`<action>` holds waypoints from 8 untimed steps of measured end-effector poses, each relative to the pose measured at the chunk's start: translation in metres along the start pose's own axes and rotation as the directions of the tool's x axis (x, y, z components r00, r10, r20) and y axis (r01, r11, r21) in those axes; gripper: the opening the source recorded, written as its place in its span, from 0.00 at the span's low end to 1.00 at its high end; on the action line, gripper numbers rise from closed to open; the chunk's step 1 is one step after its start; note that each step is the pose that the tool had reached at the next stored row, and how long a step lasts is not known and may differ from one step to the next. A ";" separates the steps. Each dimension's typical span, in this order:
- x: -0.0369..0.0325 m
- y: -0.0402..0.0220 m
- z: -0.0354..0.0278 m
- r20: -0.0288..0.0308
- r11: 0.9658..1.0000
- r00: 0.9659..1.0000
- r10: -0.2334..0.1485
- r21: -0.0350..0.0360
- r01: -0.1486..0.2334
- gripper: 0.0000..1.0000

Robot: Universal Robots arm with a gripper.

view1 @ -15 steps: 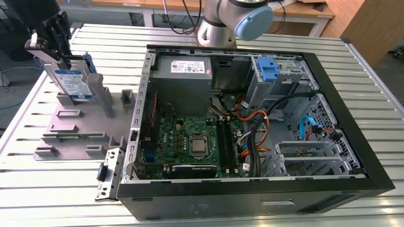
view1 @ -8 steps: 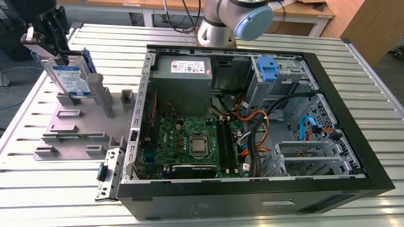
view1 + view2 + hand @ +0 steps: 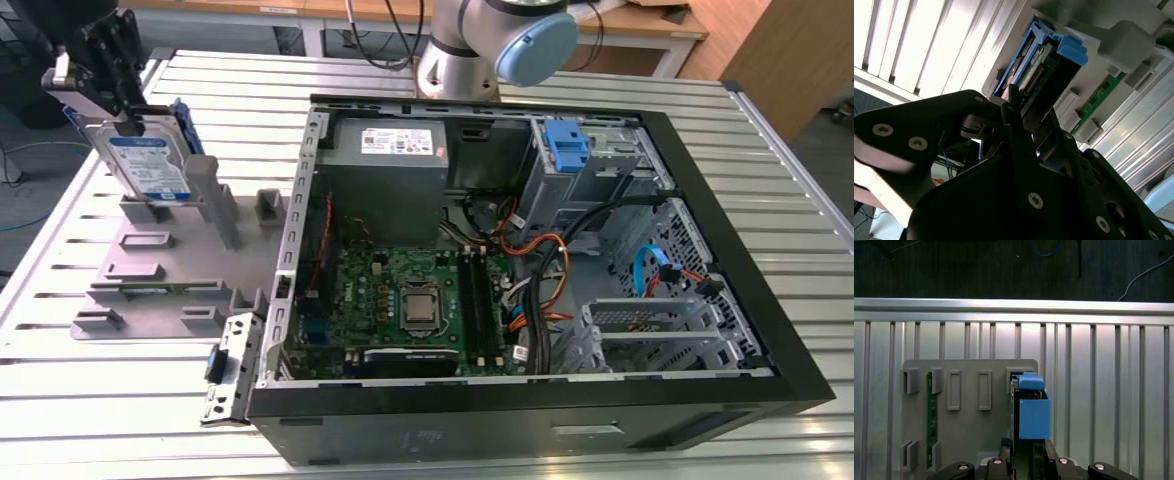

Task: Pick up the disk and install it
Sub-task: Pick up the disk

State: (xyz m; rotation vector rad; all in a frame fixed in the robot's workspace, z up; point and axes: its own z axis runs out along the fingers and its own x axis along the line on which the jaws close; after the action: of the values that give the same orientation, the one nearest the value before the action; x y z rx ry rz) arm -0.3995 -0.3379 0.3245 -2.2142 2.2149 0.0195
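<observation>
The disk [image 3: 147, 165] is a silver drive with a white-and-blue label and blue side rails. It stands on edge over the grey fixture [image 3: 160, 265] at the exterior view's left. My gripper [image 3: 124, 122] comes down on its top edge and is shut on it. In the first wrist view the black fingers [image 3: 1004, 445] straddle the drive's blue rail [image 3: 1033, 412]. In the second wrist view the gripper [image 3: 1031, 107] meets the end of the disk [image 3: 1041, 65]. Whether the disk's lower edge still sits in the fixture slot is hidden.
An open computer case [image 3: 787, 330] lies to the exterior view's right of the fixture, holding a motherboard [image 3: 400, 290], a grey power supply [image 3: 387, 150] and a blue bracket [image 3: 567, 145] in the drive bay. A green board [image 3: 931, 410] sits in the fixture. The arm's base [image 3: 494, 40] stands behind the case.
</observation>
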 end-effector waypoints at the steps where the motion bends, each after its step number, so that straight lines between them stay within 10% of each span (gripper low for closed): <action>1: 0.0000 0.0000 -0.0004 0.000 1.000 1.000 0.000 0.000 0.000 0.35; 8: -0.0001 0.0000 -0.0042 0.000 1.000 1.000 0.000 0.000 0.000 0.35</action>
State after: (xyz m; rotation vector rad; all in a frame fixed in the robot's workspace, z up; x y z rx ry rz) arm -0.3994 -0.3379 0.3287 -2.2141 2.2148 0.0194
